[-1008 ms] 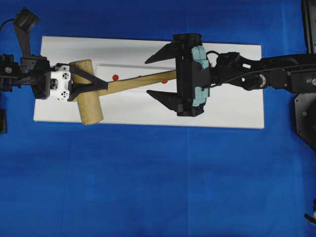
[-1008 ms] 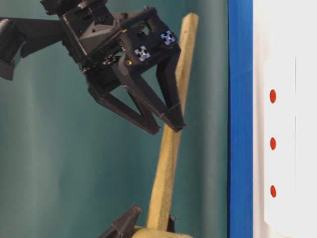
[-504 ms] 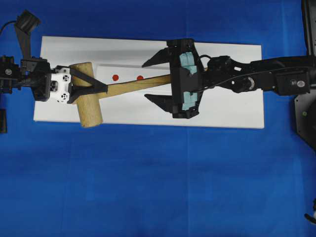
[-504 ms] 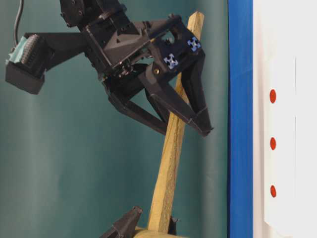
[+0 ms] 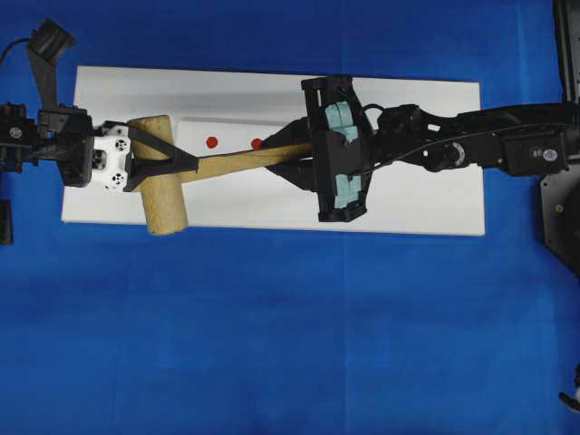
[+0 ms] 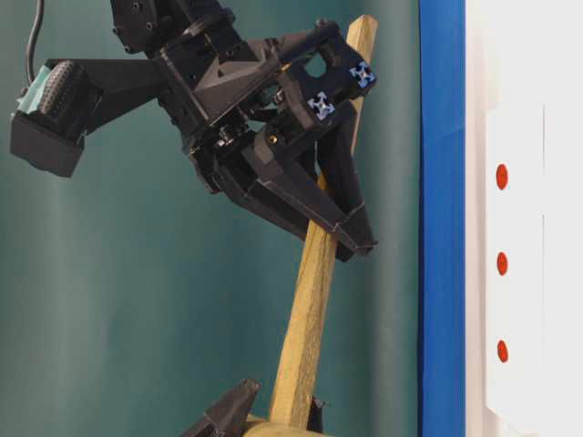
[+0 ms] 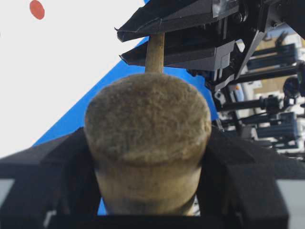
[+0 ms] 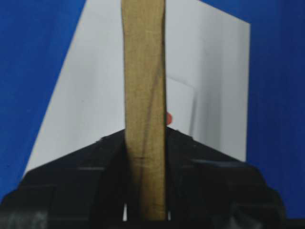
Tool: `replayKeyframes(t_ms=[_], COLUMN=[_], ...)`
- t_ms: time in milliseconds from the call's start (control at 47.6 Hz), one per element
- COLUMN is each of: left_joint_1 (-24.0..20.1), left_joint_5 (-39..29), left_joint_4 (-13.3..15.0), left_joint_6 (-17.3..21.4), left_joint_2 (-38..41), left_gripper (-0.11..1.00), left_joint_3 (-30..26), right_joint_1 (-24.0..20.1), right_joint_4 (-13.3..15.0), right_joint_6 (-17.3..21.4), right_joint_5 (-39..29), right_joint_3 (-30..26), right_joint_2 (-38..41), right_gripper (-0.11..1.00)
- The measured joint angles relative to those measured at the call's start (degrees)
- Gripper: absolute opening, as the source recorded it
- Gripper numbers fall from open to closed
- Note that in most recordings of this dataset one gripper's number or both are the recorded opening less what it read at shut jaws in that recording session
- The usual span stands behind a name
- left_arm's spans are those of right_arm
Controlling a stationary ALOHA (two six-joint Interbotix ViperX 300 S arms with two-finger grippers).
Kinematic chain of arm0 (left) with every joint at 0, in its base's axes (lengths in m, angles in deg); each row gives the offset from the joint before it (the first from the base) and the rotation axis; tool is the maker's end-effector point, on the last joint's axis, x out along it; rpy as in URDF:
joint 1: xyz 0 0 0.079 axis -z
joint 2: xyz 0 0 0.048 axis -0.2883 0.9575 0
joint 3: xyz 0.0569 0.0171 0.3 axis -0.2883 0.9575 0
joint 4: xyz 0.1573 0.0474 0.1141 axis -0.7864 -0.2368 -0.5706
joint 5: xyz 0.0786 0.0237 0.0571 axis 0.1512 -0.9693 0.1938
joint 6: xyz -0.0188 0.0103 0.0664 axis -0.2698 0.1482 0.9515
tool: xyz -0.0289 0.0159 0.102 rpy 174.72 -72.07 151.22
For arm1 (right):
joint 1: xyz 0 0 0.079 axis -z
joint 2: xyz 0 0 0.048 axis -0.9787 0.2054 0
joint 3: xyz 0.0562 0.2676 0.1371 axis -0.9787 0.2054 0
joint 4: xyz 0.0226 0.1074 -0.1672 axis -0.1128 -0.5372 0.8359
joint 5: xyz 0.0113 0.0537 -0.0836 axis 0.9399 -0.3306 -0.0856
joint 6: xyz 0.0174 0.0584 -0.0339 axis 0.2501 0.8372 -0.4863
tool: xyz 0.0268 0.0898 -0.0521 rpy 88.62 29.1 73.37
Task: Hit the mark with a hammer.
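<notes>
Light-brown wood throughout, the hammer (image 5: 213, 168) hangs above the white board (image 5: 426, 204), with its short cylindrical head (image 5: 161, 177) at the left and its flat, straight handle running right. The left gripper (image 5: 159, 156) clasps the head, and the right gripper (image 5: 304, 165) is clamped around the handle's middle. From overhead two red marks (image 5: 211, 141) show beside the handle; the table-level view gives three (the handle covers one from above). Only the left wrist view shows the head's rough, fibrous end face (image 7: 147, 119).
</notes>
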Motion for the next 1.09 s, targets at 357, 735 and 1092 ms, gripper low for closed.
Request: replayKeyframes(t_ms=[357, 735, 1092], left_joint_1=[-0.35, -0.35, -0.26], left_joint_5=[-1.76, -3.52, -8.17], left_joint_4=[-0.09, -0.09, -0.09], left_joint_6=[1.93, 1.41, 1.41], left_joint_2=[-1.05, -1.49, -6.42], left_gripper=[0.44, 0.93, 0.91], left_joint_3=[-0.26, -0.44, 1.76], right_joint_1=[0.00, 0.53, 0.70], right_joint_4=[0.00, -0.35, -2.72], right_joint_6=[0.62, 0.62, 0.70], right_joint_5=[-1.58, -2.64, -2.72], right_joint_3=[-0.62, -0.70, 2.02], right_joint_2=[0.00, 0.09, -2.29], right_gripper=[0.07, 0.07, 0.07])
